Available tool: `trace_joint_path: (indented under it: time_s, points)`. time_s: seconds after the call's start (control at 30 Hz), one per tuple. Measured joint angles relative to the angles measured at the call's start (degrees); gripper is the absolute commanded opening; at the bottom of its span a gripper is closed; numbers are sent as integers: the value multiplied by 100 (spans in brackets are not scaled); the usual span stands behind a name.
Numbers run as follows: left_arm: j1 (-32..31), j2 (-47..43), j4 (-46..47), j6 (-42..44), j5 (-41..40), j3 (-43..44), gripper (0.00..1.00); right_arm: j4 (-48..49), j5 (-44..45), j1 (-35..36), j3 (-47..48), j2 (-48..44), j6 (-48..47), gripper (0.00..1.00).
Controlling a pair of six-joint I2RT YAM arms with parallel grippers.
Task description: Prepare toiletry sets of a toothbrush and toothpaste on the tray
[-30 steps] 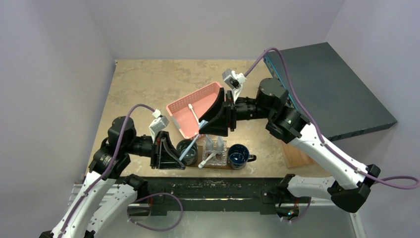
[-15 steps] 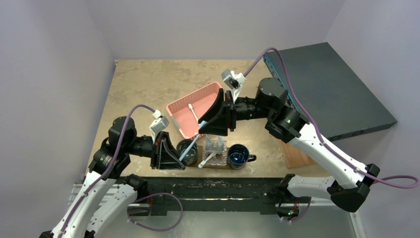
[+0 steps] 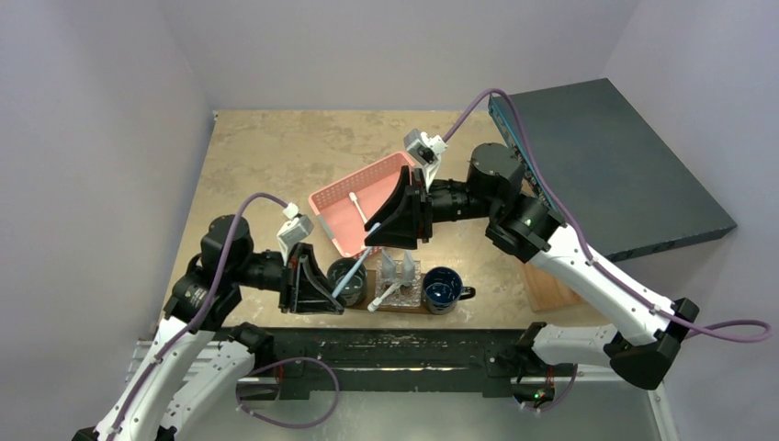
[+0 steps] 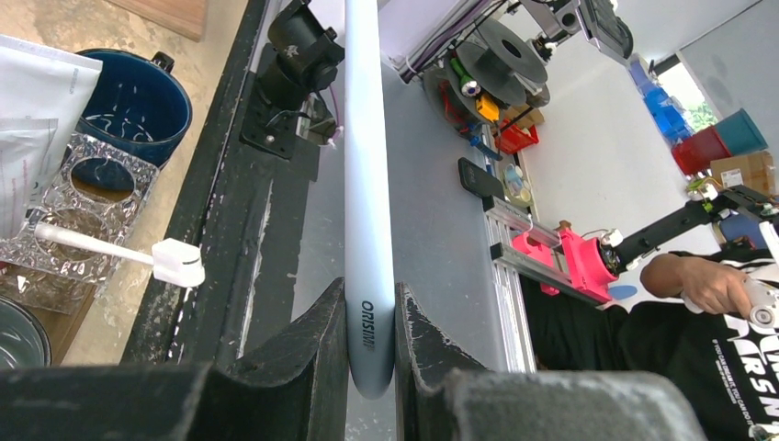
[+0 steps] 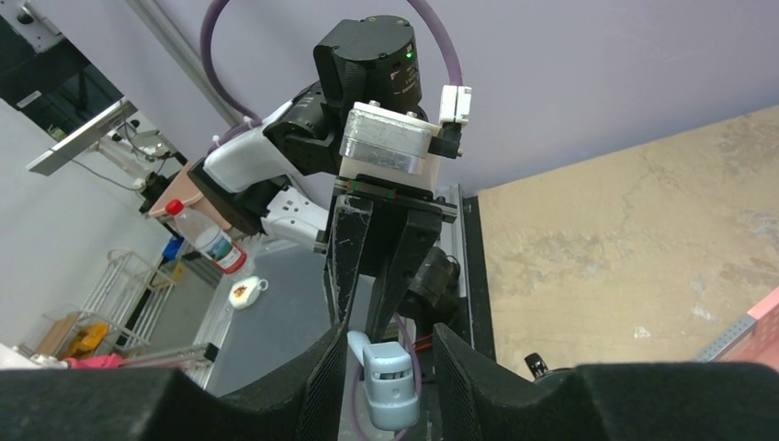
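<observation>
My left gripper (image 3: 333, 292) is shut on the lower end of a pale blue-white toothbrush (image 3: 356, 271), which slants up over the left mug (image 3: 347, 277). In the left wrist view the handle (image 4: 369, 184) is pinched between my fingers (image 4: 370, 340). My right gripper (image 3: 375, 246) is open, its jaws on either side of the brush's capped head (image 5: 390, 390) without gripping it. On the dark brown tray (image 3: 411, 308) lie a white toothbrush (image 3: 386, 296) and pale tubes (image 3: 397, 268).
A pink mesh basket (image 3: 335, 197) behind the tray holds another white toothbrush (image 3: 358, 209). A blue mug (image 3: 443, 289) stands at the tray's right end. A pale wooden board (image 3: 548, 289) and a dark slab (image 3: 606, 156) are at the right.
My right arm has shifted slightly left, bringing its open jaws closer round the brush head. The left arm and the toothbrush have stayed put.
</observation>
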Motion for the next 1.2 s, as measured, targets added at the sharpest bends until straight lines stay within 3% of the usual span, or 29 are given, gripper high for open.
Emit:
trace_joint_path:
  time_s: [0.2, 0.3, 0.37, 0.53, 0.77, 0.97, 1.2]
  points:
    - [0, 42, 0, 4, -17, 0, 0, 0, -2, 0, 0, 61, -4, 22]
    - [0, 57, -2, 20, -59, 2, 0, 9, -17, 0, 0, 61, -7, 0]
    - [0, 63, -9, 57, -85, 2, 0, 17, -39, 0, -4, 61, 0, 0]
    - [-33, 116, -122, 160, -203, 63, 33, 22, -63, -17, -22, 61, 0, 0]
    - [-35, 184, -310, 203, -909, 319, 61, -245, 76, -13, -26, 17, -96, 0]
    - [-35, 138, -610, 313, -1600, 706, 72, -1106, 636, -13, 94, -236, -326, 0]
    - [-35, 74, -813, 402, -2430, 874, 74, -2315, 1620, -9, 601, -481, -566, 0]
